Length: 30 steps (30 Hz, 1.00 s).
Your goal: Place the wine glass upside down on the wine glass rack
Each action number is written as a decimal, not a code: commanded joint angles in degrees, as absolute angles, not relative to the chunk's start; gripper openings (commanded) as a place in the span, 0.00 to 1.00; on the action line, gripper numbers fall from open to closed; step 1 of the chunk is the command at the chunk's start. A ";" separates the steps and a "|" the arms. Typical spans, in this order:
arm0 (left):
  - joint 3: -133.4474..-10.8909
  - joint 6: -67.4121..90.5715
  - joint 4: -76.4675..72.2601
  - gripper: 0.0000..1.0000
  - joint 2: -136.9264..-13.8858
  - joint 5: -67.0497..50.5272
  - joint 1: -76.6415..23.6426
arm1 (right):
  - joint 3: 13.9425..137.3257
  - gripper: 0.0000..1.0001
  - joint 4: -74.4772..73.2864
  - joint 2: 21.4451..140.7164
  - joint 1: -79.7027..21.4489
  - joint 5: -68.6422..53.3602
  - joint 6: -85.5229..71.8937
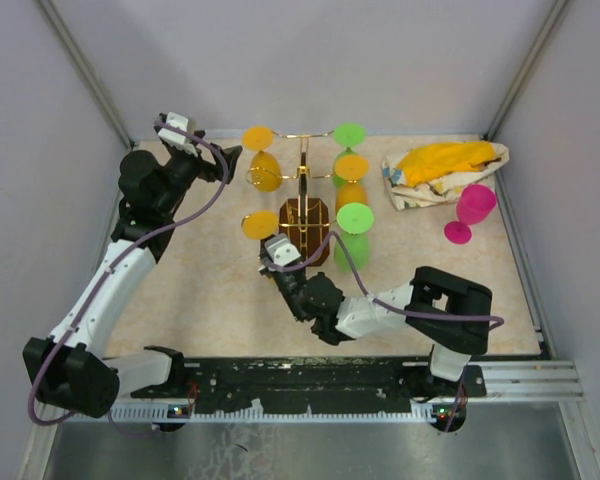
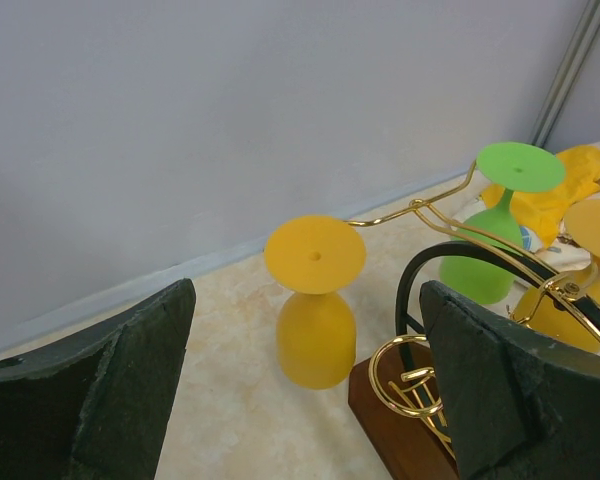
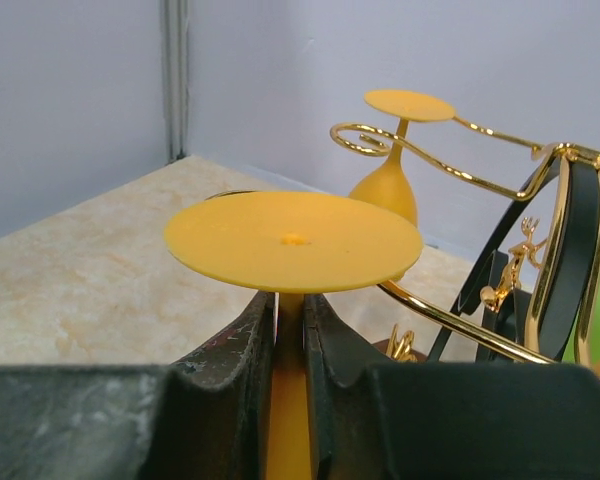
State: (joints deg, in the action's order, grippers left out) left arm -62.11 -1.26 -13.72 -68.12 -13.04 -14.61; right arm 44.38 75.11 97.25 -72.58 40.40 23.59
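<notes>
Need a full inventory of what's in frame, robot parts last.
wine glass rack: 1, gold wire, dark brown base, table centre
orange wine glasses: 3, orange, foot-up at the rack
green wine glasses: 2, green, foot-up, rack's right side
pink wine glass: 1, magenta, table, right of rack
cloth: 1, yellow-white, bunched, back right
table: 1, beige
left gripper: 1, black, jaws open, back-left of rack
right gripper: 1, black, jaws on stem of front-left orange glass

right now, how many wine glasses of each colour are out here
orange wine glasses: 3
green wine glasses: 2
pink wine glass: 1
total: 6
</notes>
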 commanded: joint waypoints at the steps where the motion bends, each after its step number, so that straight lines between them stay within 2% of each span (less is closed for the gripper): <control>1: -61.72 -0.92 -15.73 0.99 -66.62 -13.02 -14.24 | 47.97 0.16 79.71 97.99 -73.04 38.27 24.41; 19: -61.60 -0.65 -15.91 0.99 -66.53 -13.25 -14.19 | 49.56 0.16 83.63 99.47 -73.04 40.18 27.02; 30: -61.70 -0.62 -16.24 0.99 -66.93 -13.33 -14.22 | 49.25 0.14 92.35 100.27 -73.04 47.09 30.99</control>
State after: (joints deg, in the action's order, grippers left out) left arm -62.08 -1.23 -14.17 -68.10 -13.06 -14.61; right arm 47.00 83.88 99.77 -72.64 43.24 28.45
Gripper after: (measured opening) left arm 0.987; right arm 0.153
